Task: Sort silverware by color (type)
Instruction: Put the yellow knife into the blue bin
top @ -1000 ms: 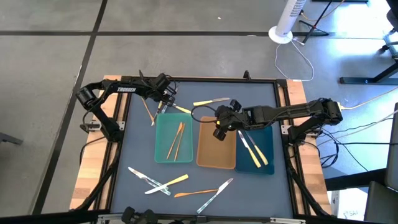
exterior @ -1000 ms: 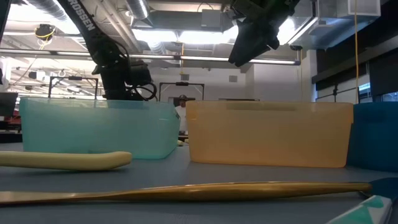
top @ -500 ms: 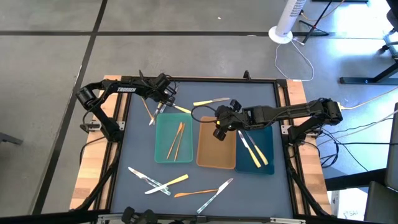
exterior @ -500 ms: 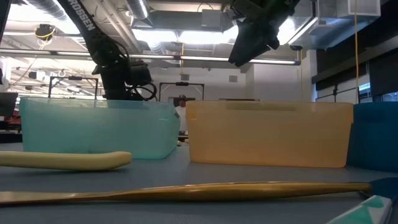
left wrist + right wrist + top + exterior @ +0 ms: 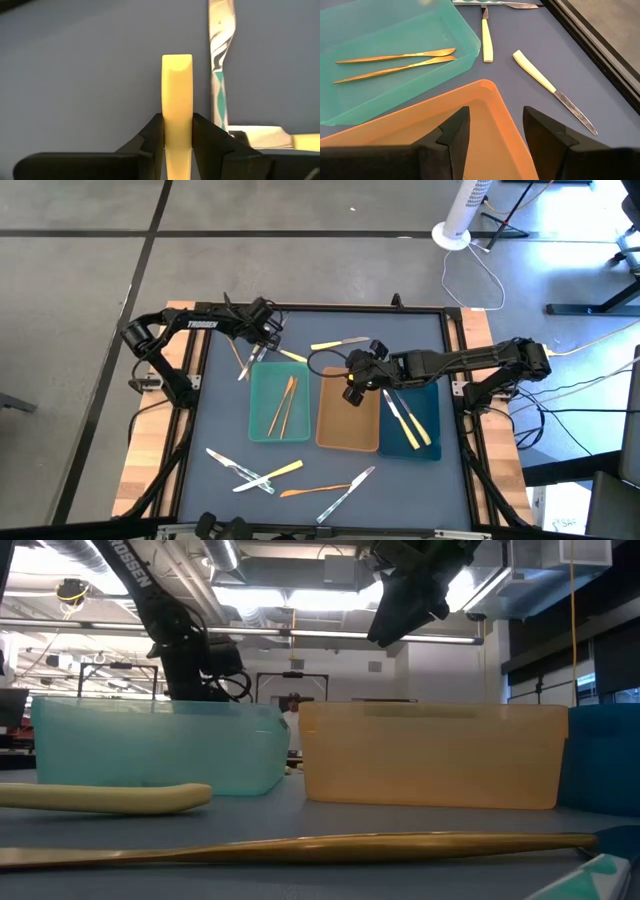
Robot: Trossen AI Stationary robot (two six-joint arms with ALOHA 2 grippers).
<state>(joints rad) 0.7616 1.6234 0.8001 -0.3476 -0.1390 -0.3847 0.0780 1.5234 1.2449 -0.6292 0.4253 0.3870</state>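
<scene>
1. My left gripper (image 5: pixel 177 131) pinches a slim yellow-handled utensil (image 5: pixel 177 95) beyond the translucent teal plastic tray (image 5: pixel 262 415).
2. My right gripper (image 5: pixel 494 127) hangs spread and empty above the orange-tan tray (image 5: pixel 487 90).

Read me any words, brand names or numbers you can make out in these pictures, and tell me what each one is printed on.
"TROSSEN": white letters on the left arm in the high view, small but legible.
"ROSSEN": the same brand on that arm in the low view, its first letter cut off by the picture's edge.
Nothing else is readable: no lettering shows on the trays or the silverware.
</scene>
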